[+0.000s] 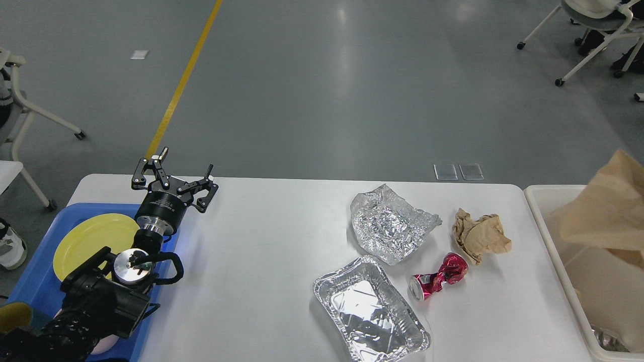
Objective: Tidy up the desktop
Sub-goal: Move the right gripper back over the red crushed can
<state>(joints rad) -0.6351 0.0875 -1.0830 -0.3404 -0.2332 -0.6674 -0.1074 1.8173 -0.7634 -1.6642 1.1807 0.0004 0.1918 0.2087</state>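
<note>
The white desktop (271,251) carries a crumpled foil sheet (390,223), a foil tray (370,311), a crushed red can (438,281) and a crumpled brown paper ball (478,235). A large brown paper bag (606,208) hangs over the cream bin (553,241) at the right edge; what holds it is out of view. My left gripper (173,173) is open and empty above the desktop's back left, beside the blue tray. My right gripper is not in view.
A blue tray (35,271) at the left holds a yellow plate (88,241). The cream bin has some foil at its bottom (606,339). Wheeled chairs stand on the floor at the far left (30,108) and far right (596,30).
</note>
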